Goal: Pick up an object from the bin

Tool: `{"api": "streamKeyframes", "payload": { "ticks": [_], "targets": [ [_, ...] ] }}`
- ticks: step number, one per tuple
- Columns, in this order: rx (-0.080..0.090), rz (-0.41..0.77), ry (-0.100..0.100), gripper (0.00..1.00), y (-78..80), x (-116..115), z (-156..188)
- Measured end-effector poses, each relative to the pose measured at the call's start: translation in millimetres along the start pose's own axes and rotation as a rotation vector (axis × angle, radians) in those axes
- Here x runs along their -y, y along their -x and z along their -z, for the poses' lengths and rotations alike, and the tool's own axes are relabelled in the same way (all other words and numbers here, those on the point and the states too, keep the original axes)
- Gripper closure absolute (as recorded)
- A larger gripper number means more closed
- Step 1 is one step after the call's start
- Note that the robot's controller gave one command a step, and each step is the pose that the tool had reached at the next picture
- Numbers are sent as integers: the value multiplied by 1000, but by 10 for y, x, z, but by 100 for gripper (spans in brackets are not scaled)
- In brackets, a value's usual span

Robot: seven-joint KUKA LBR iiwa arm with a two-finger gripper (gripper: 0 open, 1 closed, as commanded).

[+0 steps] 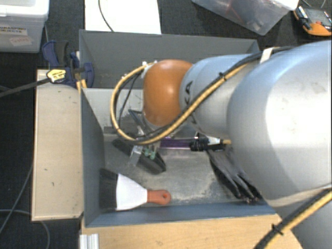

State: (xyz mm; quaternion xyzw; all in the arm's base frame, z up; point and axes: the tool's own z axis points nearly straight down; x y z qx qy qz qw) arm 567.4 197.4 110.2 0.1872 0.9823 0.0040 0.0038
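Gripper (142,154) low in bin (95,154); open or closed, I cannot tell. Black flat block (155,165) right beneath it. Purple pen (174,143) just beside, arm's side. White brush (129,193), orange handle, near, below gripper. Black comb (233,179) farthest, under arm.

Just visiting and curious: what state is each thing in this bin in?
Black-bristled white brush with orange handle: lying flat, apart from the gripper, along the lower wall.
Purple pen with black cap: lying flat, partly under the arm.
Gripper: low in the grey metal bin, by a dark wedge-shaped piece.
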Motion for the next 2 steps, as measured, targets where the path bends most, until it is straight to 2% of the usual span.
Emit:
{"api": "streamKeyframes", "payload": {
  "ticks": [2],
  "targets": [
    [-2,-1,-1,100,-3,8,189]
  ]
}}
